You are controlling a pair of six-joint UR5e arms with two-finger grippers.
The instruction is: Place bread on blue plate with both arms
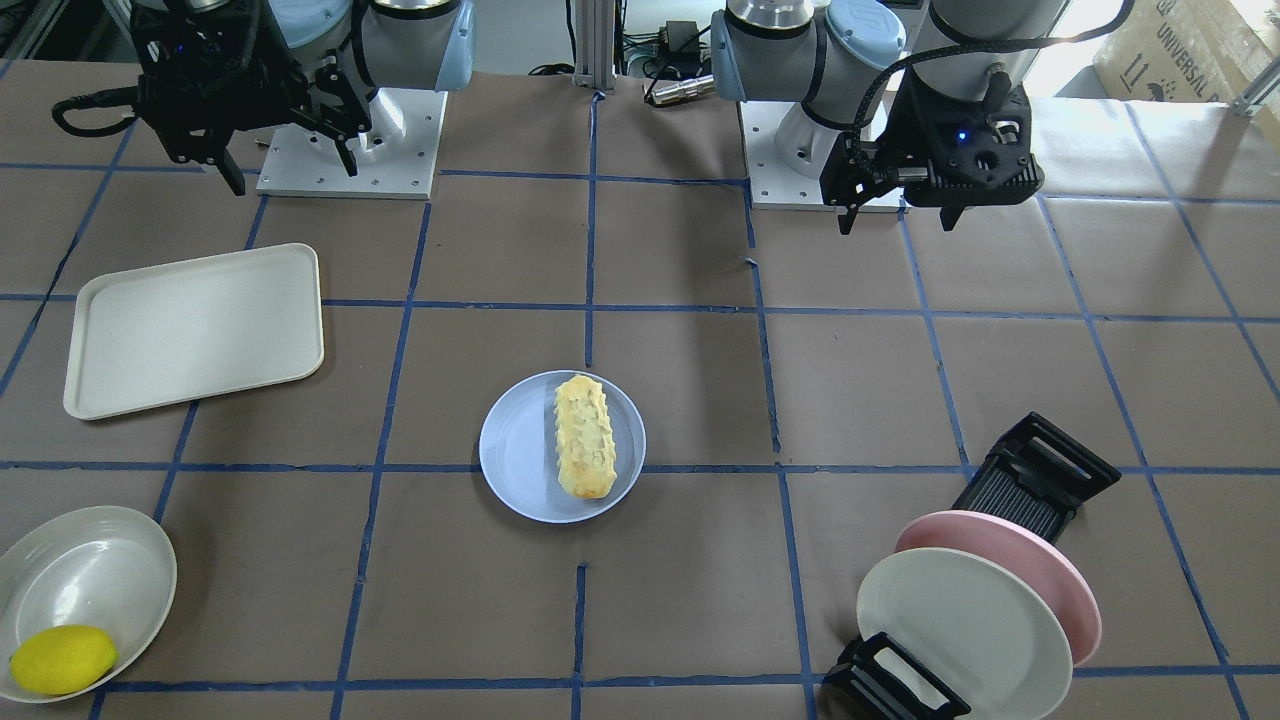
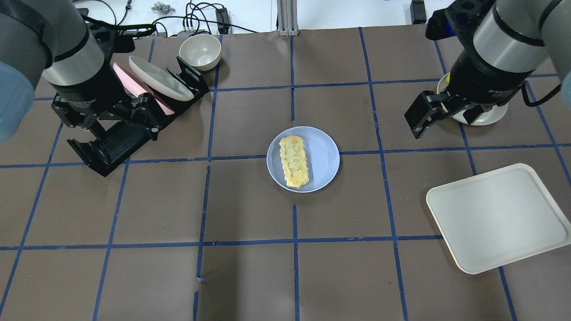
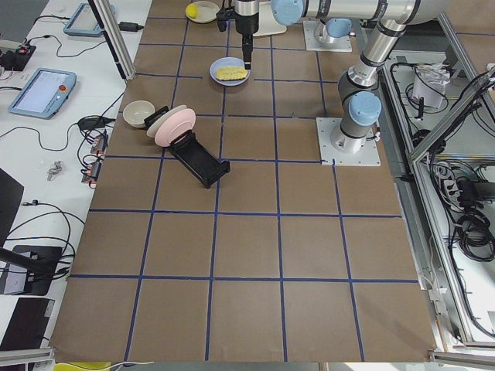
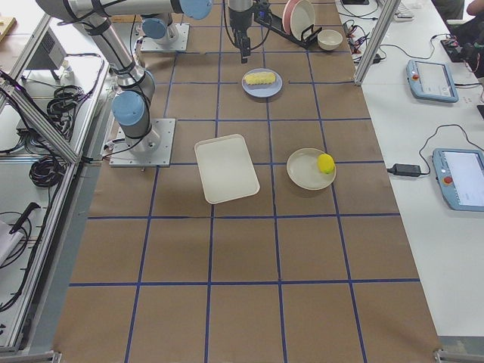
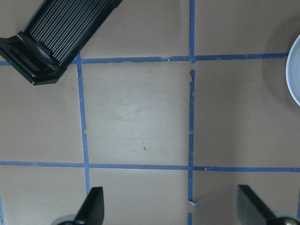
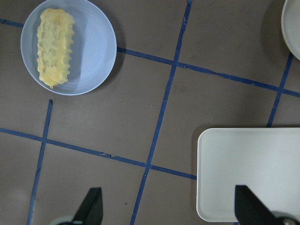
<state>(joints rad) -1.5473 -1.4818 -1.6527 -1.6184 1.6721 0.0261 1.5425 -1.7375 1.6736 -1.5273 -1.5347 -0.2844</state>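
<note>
The bread (image 1: 583,437), a bumpy pale-yellow loaf, lies lengthwise on the blue plate (image 1: 520,450) at the table's middle. Both also show in the overhead view (bread (image 2: 294,161), plate (image 2: 323,156)) and in the right wrist view (bread (image 6: 55,47), plate (image 6: 96,47)). My left gripper (image 1: 897,215) is open and empty, raised near its base, well away from the plate. In its wrist view the left gripper (image 5: 171,206) is over bare table, with the plate's edge (image 5: 295,75) at the right. My right gripper (image 1: 292,172) is open and empty, raised on the other side; its wrist view shows the right gripper (image 6: 168,206) apart from the plate.
An off-white tray (image 1: 195,330) lies on my right side. An off-white dish (image 1: 85,560) beyond it holds a lemon (image 1: 62,658). A black dish rack (image 1: 1040,475) on my left side holds a pink plate (image 1: 1050,570) and an off-white plate (image 1: 960,625). A small bowl (image 2: 200,51) stands behind the rack.
</note>
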